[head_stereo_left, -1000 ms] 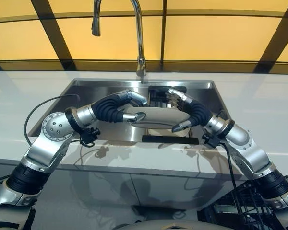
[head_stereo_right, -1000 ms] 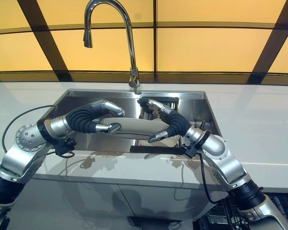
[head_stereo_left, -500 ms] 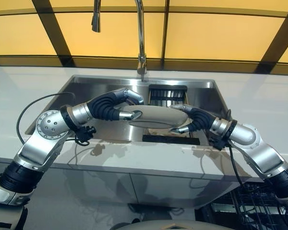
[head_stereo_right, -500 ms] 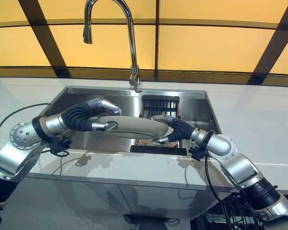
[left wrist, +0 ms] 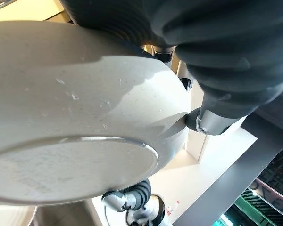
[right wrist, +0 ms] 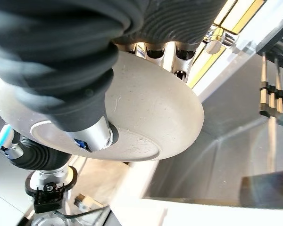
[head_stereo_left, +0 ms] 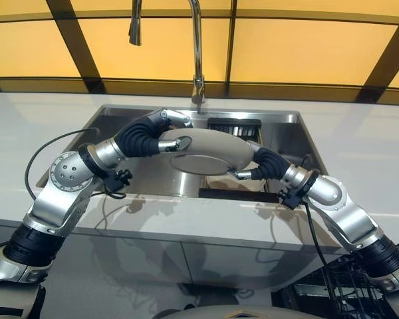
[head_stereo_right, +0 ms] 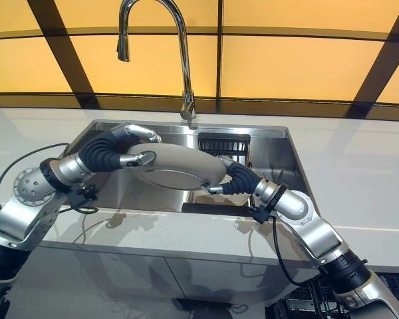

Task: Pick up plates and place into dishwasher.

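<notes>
A cream plate hangs above the steel sink, tilted so its underside faces me. My left hand grips its left rim, fingers over the top edge and thumb pressed on the underside. From the other side my right hand holds the right rim, thumb under the edge and fingers hidden behind the plate. In the left wrist view the plate sits against the thumb. The right wrist view shows the plate pinched between thumb and fingers.
A tall curved faucet stands behind the sink. A black rack sits at the sink's back right, and another pale dish lies below the held plate. White counter surrounds the sink. A black wire dishwasher basket is at the lower right.
Both hands have tipped the plate's underside toward me. The right hand slid lower, under the plate's right edge.
</notes>
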### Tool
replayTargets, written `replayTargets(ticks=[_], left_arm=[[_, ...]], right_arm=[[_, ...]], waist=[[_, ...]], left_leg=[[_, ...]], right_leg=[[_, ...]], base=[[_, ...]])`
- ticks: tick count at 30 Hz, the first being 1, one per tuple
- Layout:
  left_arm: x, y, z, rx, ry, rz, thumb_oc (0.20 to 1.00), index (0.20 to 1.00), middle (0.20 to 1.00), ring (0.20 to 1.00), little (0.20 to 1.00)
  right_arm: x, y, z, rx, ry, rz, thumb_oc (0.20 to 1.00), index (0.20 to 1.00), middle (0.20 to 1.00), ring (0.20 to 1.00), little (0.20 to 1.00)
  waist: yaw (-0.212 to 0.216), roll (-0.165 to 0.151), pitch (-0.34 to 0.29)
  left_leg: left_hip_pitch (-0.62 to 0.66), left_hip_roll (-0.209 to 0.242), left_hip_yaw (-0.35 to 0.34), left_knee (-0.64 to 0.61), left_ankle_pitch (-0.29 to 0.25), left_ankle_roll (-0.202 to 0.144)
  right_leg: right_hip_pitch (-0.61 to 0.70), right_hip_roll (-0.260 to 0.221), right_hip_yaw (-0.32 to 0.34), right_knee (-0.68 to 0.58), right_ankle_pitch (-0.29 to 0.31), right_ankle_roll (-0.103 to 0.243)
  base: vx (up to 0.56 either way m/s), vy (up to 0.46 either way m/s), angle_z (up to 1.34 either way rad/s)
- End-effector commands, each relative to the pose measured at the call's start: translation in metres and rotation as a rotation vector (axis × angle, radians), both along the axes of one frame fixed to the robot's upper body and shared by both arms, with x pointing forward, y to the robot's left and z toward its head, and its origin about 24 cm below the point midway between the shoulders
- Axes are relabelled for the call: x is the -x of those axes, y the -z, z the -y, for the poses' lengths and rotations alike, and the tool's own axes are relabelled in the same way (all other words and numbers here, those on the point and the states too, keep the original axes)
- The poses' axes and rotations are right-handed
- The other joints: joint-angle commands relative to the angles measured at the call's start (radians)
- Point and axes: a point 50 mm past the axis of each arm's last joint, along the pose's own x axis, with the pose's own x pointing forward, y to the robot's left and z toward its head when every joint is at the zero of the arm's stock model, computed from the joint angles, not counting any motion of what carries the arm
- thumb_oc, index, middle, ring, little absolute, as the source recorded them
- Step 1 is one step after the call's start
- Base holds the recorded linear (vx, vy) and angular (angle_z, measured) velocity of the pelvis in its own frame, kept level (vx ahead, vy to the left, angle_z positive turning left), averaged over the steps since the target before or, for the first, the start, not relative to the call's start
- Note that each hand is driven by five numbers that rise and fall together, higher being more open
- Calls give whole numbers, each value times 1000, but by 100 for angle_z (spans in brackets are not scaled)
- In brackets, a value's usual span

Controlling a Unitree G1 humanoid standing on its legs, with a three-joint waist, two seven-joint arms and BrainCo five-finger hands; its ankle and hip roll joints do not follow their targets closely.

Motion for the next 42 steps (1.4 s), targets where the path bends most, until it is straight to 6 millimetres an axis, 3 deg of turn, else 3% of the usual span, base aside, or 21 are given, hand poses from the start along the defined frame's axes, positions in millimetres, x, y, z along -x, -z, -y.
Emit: replayTargets(ticks=[1,7,8,9,17,31,37,40,42], left_arm=[[-1,-12,16,48,110,44,200,200,200,200,200],[-2,-8,18,78,96,22,200,200,200,200,200],[-3,-7,17,95,82,16,344,344,344,344,344],[-5,-7,16,110,70,8,1000,1000,1000,1000,1000],[-9,-3,6,264,-52,-2,1000,1000,1000,1000,1000],[5,-7,-38,504,-278,91,1000,1000,1000,1000,1000],[11,-1,-52,540,-334,79,1000,1000,1000,1000,1000],[19,1,-57,555,-322,100,1000,1000,1000,1000,1000],[24,2,-60,544,-326,114,1000,1000,1000,1000,1000]], right_arm=[[4,-37,-10,-244,-25,154,200,200,200,200,200],[7,-40,-11,-339,-26,159,200,200,200,200,200],[7,-40,-11,-356,-22,158,200,200,200,200,200],[6,-41,-10,-375,-17,157,200,200,200,200,200],[7,-36,-1,-437,48,158,200,200,200,200,200],[12,-22,32,-409,215,156,200,200,200,200,200],[16,-24,53,-368,301,168,200,200,200,200,200],[16,-28,68,-341,367,194,200,200,200,200,200],[13,-29,71,-334,408,206,200,200,200,200,200]], waist=[[14,-17,-86],[9,-13,-88],[8,-13,-88],[7,-13,-89],[-1,-13,-96],[-11,-13,-108],[-28,-27,-91],[-19,-52,-59],[-5,-55,-39]], left_leg=[[-5,44,49,91,-150,-25],[-6,48,54,91,-148,-24],[-6,49,56,91,-147,-25],[-6,51,58,91,-146,-25],[-9,65,65,87,-139,-30],[-14,108,66,73,-115,-57],[-33,129,65,161,-144,-79],[-95,106,2,296,-181,-89],[-99,81,-67,293,-186,-70]], right_leg=[[-100,-83,24,42,45,88],[-100,-76,27,38,45,82],[-100,-75,28,37,45,81],[-100,-74,28,35,45,80],[-100,-57,34,28,39,67],[-101,-4,37,31,15,32],[-108,29,54,60,-8,5],[-122,37,79,81,2,-12],[-133,52,116,89,9,-16]], base=[[0,0,0],[0,0,0],[0,0,0],[0,0,0],[0,0,0],[-16,-51,-1],[-18,-68,-3],[-51,-31,-17],[-35,101,-43]])
